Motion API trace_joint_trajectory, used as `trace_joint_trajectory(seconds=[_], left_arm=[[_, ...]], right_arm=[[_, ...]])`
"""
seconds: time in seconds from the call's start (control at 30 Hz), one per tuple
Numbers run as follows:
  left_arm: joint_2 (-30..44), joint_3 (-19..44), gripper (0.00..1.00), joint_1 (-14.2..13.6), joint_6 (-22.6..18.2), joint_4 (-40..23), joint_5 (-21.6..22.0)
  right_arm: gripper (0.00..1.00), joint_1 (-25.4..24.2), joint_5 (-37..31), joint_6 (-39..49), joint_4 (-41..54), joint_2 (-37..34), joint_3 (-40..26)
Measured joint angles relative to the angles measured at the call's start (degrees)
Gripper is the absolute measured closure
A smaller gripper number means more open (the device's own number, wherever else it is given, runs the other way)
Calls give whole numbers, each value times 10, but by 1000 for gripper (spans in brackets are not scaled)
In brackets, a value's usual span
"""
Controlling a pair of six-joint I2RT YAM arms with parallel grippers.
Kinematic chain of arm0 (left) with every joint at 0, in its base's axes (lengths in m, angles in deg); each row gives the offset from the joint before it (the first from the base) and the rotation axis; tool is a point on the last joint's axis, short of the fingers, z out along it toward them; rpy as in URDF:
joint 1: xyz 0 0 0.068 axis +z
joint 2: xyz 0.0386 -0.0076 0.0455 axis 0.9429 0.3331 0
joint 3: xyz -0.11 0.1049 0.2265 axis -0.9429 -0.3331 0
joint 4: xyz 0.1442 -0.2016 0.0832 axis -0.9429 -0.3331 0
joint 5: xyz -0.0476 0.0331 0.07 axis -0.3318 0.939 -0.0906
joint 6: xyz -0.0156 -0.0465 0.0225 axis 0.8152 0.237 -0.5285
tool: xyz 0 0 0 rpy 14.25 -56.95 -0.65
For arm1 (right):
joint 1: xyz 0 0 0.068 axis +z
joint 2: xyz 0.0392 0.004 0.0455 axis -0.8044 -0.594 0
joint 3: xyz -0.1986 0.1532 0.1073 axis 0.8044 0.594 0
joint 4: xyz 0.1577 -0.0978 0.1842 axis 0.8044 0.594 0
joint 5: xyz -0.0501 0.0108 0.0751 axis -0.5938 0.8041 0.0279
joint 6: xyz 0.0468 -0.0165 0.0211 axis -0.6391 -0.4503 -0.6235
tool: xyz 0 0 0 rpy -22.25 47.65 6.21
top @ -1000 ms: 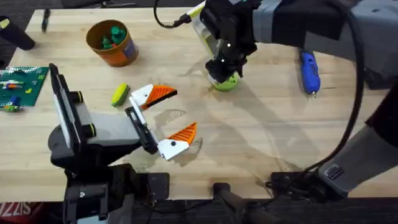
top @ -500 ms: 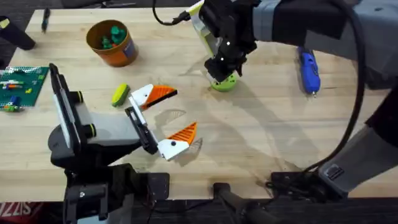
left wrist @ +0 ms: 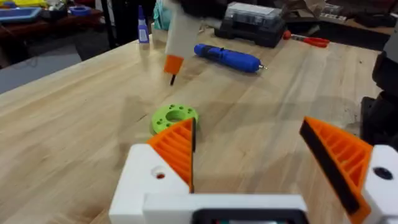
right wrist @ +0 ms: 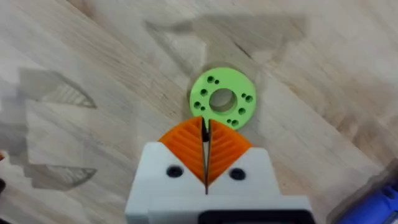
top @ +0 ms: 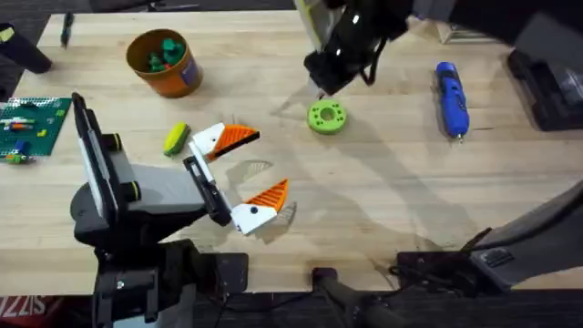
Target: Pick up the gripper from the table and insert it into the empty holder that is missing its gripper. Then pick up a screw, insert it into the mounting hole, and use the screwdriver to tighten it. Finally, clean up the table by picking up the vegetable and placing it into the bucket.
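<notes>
My left gripper (top: 271, 160) is held open above the table, and each of its white holder fingers (left wrist: 155, 180) carries an orange ribbed gripper tip (left wrist: 177, 146). Raised above the green ring-shaped disc (top: 326, 117) is my right gripper (right wrist: 205, 134), its orange pads shut on a small dark screw (right wrist: 204, 128). The left wrist view shows the right gripper (left wrist: 173, 62) with the screw hanging under it. The blue screwdriver (top: 452, 98) lies at the right. Beside the left gripper's upper finger lies the yellow vegetable (top: 176, 138). The orange bucket (top: 178, 78) stands at the back left.
Dark green pieces sit inside the bucket. A green building plate (top: 32, 123) with small bricks lies at the left edge. Beyond the blue screwdriver there is a black case (left wrist: 255, 22) on the table. Bare wood stretches between the disc and the screwdriver.
My right gripper has risen off the green disc and drawn back toward the table's far side, leaving the disc uncovered. The left arm has not moved.
</notes>
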Motion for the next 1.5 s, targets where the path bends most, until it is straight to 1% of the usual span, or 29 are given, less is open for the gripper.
trace_joint_trajectory(seconds=[0.2,0.4,0.53,0.63,0.9,0.93,1.1,1.2,1.27,1.33,1.5], left_arm=[[0,0,15,0,0,0,0],[0,0,15,0,0,0,0],[0,0,15,0,0,0,0],[0,0,15,0,0,0,0],[0,0,15,0,0,0,0],[0,0,15,0,0,0,0],[0,0,15,0,0,0,0],[0,0,15,0,0,0,0],[0,0,15,0,0,0,0],[0,0,15,0,0,0,0],[0,0,14,0,0,0,0]], right_arm=[[995,8,0,14,84,2,-82],[995,45,0,26,150,2,-182],[995,73,0,28,174,2,-229],[995,97,0,28,177,2,-249],[995,159,0,38,161,2,-271],[995,191,0,39,148,2,-272],[995,227,0,39,146,2,-272],[995,241,0,39,149,-2,-275],[995,246,3,39,162,-14,-288],[995,247,8,39,176,-33,-309],[995,246,20,39,215,-89,-383]])
